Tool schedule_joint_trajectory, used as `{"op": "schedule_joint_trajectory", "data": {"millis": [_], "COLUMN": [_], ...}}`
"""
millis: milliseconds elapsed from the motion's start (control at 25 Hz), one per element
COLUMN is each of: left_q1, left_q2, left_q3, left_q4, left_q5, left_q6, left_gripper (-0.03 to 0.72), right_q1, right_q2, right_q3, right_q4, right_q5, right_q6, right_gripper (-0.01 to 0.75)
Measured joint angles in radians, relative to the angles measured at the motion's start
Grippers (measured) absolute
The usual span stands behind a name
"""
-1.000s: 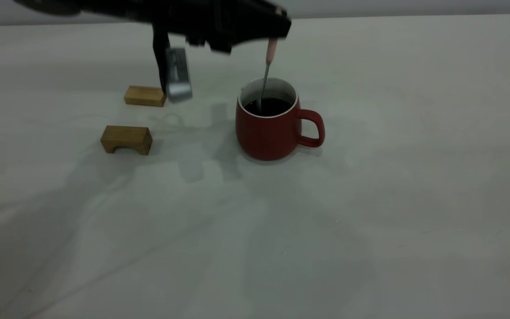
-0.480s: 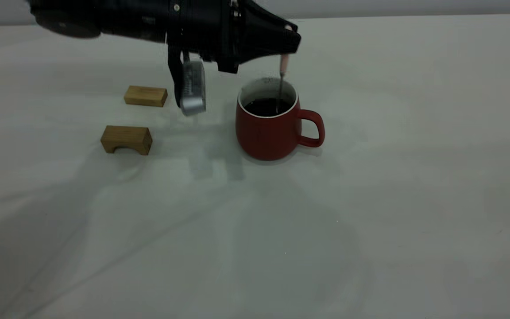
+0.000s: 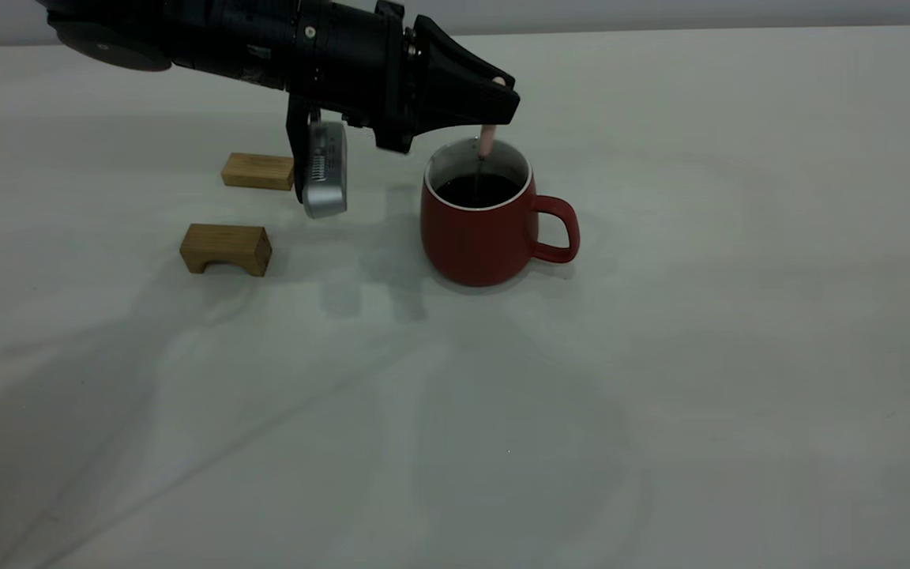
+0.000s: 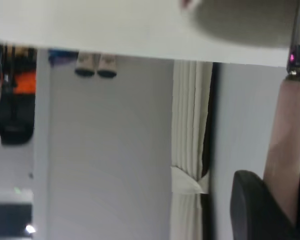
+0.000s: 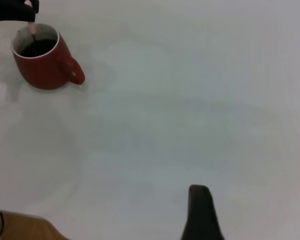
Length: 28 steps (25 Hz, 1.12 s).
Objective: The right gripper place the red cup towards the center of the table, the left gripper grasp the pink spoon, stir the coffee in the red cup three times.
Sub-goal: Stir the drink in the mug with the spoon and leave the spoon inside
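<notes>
The red cup (image 3: 475, 237) stands upright near the middle of the table (image 3: 660, 356), handle toward the right, with dark coffee (image 3: 477, 190) inside. My left gripper (image 3: 502, 99) reaches in from the left just above the cup's rim and is shut on the pink spoon (image 3: 486, 138). The spoon hangs upright with its lower end in the coffee near the far side. The left wrist view shows the pink handle (image 4: 290, 145) clamped in the left gripper (image 4: 285, 210). My right gripper (image 5: 200, 212) hovers far from the cup (image 5: 45, 67), out of the exterior view.
Two tan wooden blocks lie left of the cup: a flat one (image 3: 259, 171) and an arched one (image 3: 226, 248). A silver box (image 3: 323, 170) hangs under the left arm, near the flat block. The table's edge (image 5: 20, 222) shows in the right wrist view.
The left gripper has come lower over the cup and swung the spoon from the cup's left side to its right side, then back toward the middle. The cup has stayed put.
</notes>
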Motion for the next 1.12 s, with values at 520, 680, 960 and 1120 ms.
{"op": "schedule_joint_trajectory", "data": {"millis": [520,680,960,1120], "left_q1": [-0.004,0.017,0.036,0.021], "left_q2": [0.016,0.016,0.021,0.029], "left_q3": [-0.001,-0.002,-0.002,-0.002], "left_q4": [0.011,0.057,-0.026,-0.05], "left_q5": [0.137,0.119,0.049,0.107], "left_q6": [-0.177,-0.169,0.117,0.078], "left_gripper": [0.176,0.176,0.176,0.176], "right_q1": [0.0,0.0,0.0,0.0], "right_q2": [0.0,0.0,0.0,0.0], "right_q3": [0.0,0.0,0.0,0.0], "right_q4": [0.0,0.0,0.0,0.0], "right_q5": [0.0,0.0,0.0,0.0], "right_q6": [0.0,0.0,0.0,0.0], "right_gripper": [0.586,0.586,0.586,0.586]}}
